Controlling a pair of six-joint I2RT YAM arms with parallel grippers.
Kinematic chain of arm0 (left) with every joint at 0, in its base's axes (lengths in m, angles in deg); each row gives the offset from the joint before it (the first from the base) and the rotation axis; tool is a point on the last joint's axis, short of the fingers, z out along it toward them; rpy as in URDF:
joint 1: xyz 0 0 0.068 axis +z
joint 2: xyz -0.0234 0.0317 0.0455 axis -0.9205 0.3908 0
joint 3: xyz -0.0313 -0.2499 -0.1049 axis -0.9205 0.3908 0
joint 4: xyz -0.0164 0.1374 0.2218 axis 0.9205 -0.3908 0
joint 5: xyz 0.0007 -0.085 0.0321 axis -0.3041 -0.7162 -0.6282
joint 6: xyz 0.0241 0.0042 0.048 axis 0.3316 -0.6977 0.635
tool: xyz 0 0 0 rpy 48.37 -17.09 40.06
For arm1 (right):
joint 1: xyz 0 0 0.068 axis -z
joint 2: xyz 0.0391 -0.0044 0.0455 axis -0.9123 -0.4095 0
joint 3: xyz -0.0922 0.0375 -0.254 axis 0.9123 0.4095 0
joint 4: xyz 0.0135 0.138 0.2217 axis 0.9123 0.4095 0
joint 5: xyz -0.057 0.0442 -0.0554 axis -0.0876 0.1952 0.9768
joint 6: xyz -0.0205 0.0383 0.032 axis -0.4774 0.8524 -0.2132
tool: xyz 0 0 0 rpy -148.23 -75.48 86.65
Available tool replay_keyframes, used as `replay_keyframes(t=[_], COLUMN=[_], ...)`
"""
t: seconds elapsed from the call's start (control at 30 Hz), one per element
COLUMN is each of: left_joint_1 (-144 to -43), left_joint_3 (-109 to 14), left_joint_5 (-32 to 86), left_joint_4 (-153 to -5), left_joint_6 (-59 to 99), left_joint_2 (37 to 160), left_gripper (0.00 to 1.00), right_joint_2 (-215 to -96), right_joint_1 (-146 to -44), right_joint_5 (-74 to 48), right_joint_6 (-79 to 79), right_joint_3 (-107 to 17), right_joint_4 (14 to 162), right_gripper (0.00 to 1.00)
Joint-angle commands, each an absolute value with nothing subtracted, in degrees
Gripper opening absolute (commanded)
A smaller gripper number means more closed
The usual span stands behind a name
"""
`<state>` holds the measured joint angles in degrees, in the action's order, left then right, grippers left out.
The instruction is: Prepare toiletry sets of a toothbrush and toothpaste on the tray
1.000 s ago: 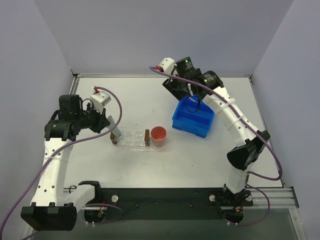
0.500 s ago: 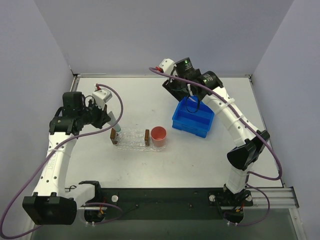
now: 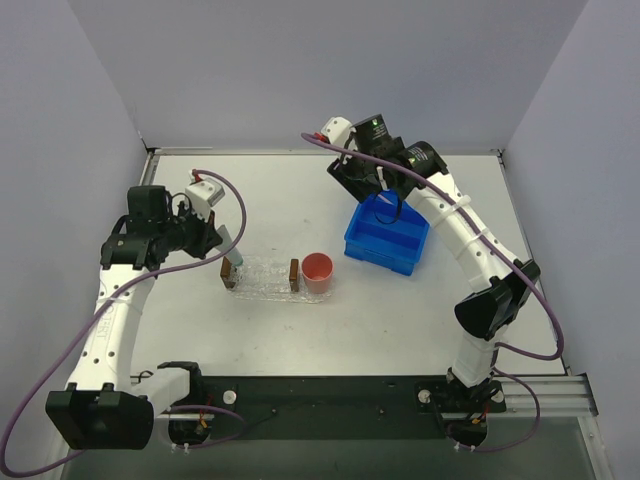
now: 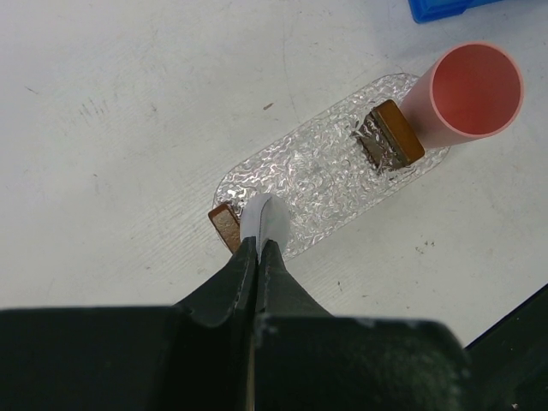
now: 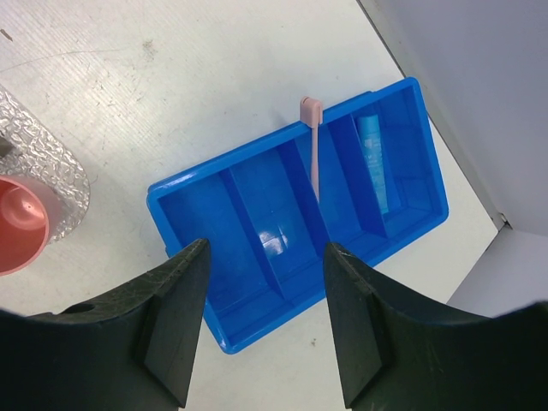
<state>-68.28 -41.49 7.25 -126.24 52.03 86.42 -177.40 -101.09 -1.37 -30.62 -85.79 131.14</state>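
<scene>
My left gripper [image 4: 259,247] is shut on the whitish-grey toothpaste tube [image 4: 265,217] and holds it over the left end of the clear bumpy tray [image 4: 321,175]. In the top view this gripper [image 3: 222,242] and the tube [image 3: 230,250] hang just above the tray [image 3: 262,279]. My right gripper [image 5: 265,250] is open and empty above the blue bin [image 5: 180,187]. It also shows in the top view [image 3: 386,196]. The pink toothbrush [image 5: 314,154] leans in the bin, head up at the far rim. The light blue toothpaste tube [image 5: 374,158] lies in the bin's right compartment.
Two brown blocks [image 4: 226,228] [image 4: 390,135] stand on the tray, one near each end. A pink cup [image 4: 473,89] stands at the tray's right end, also seen from the top [image 3: 317,270]. The blue bin [image 3: 386,246] sits to the right of the cup.
My left gripper, with the whitish-grey tube in it, has moved a little over the tray's left end. The right arm has hardly moved.
</scene>
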Motion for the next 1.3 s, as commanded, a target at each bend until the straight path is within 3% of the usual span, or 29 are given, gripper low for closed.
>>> replay_keyframes(t=[0.0,1.27], left_joint_1=[-67.88,-68.14], left_joint_3=[-40.99,-38.62], left_joint_5=[6.65,5.95], left_joint_4=[-122.75,-120.47], left_joint_6=[51.90,51.47], left_joint_2=[84.68,85.47], left_gripper=[0.00,0.00], right_joint_2=[-176.84,-177.45], right_joint_1=[-100.72,-100.72], right_joint_5=[-2.06,-2.50], right_joint_6=[-29.62,-29.18], right_joint_3=[-86.07,-86.07], right_joint_4=[131.12,131.29], right_gripper=[0.50,0.50])
